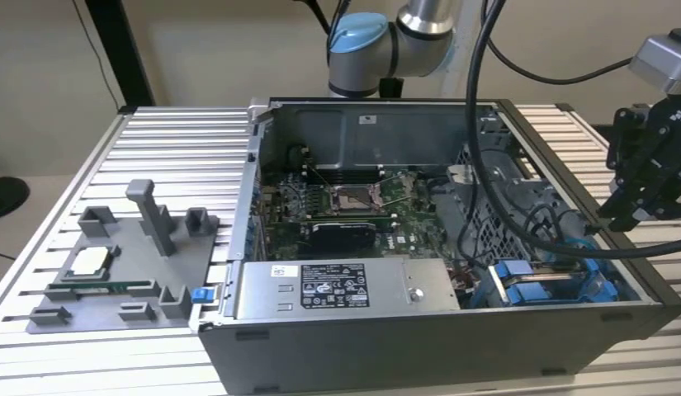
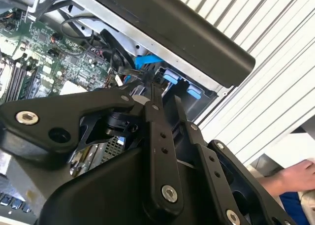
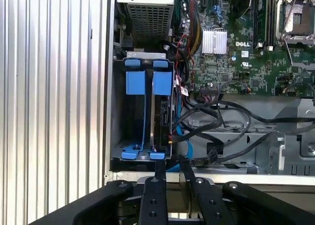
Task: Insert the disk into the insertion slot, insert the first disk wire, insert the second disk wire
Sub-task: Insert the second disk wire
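The insertion slot [image 3: 135, 82] is a grey metal bay with blue tabs and rails in the corner of the open computer case, at the exterior view's right [image 1: 544, 280]. A dark flat drive, apparently the disk [image 3: 161, 121], stands on edge inside the slot. Black wires [image 3: 206, 119] and a thin blue wire [image 3: 188, 146] run beside the bay; I cannot tell whether they are plugged into the disk. My gripper [image 3: 171, 165] hovers just outside the case wall near the bay [image 1: 626, 221]. It is open by a narrow gap with nothing between the fingers [image 2: 152, 116].
A grey power supply box [image 1: 340, 289] and the motherboard [image 1: 340, 210] sit in the case. A grey fixture tray [image 1: 109, 272] with small parts lies on the slotted table [image 1: 175, 148]. Thick arm cables [image 1: 484, 124] hang over the case. A person's hand [image 2: 295, 178] is nearby.
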You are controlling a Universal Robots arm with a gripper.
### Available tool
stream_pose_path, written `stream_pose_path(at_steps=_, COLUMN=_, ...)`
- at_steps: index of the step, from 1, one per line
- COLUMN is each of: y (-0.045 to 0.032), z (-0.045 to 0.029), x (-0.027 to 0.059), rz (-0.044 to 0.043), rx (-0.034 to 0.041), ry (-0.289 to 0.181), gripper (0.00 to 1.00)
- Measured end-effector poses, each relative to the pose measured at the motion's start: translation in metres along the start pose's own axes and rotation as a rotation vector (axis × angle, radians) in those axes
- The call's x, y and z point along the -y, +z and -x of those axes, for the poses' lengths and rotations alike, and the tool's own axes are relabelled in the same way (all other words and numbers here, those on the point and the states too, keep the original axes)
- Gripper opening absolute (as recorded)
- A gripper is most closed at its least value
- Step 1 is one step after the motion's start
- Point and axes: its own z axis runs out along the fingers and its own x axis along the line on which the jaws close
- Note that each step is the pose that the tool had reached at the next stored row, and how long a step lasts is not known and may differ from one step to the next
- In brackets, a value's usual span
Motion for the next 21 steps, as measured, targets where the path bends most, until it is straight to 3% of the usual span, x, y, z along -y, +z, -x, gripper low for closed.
stream_pose_path(at_steps=11, y=0.0005, z=0.0057, x=0.0001, rz=0.0, rx=0.0, ry=0.0, gripper=0.0)
stream_pose_path(at_steps=12, y=0.0007, z=0.0063, x=0.0002, rz=0.0, rx=0.0001, ry=0.0, gripper=1.0)
stream_pose_path(at_steps=17, y=0.0023, z=0.0085, x=0.0003, rz=0.0, rx=0.0021, ry=0.0, gripper=1.0)
stream_pose_path(at_steps=21, y=0.006, z=0.0087, x=0.0008, rz=0.0, rx=0.0157, ry=-0.001, gripper=1.0)
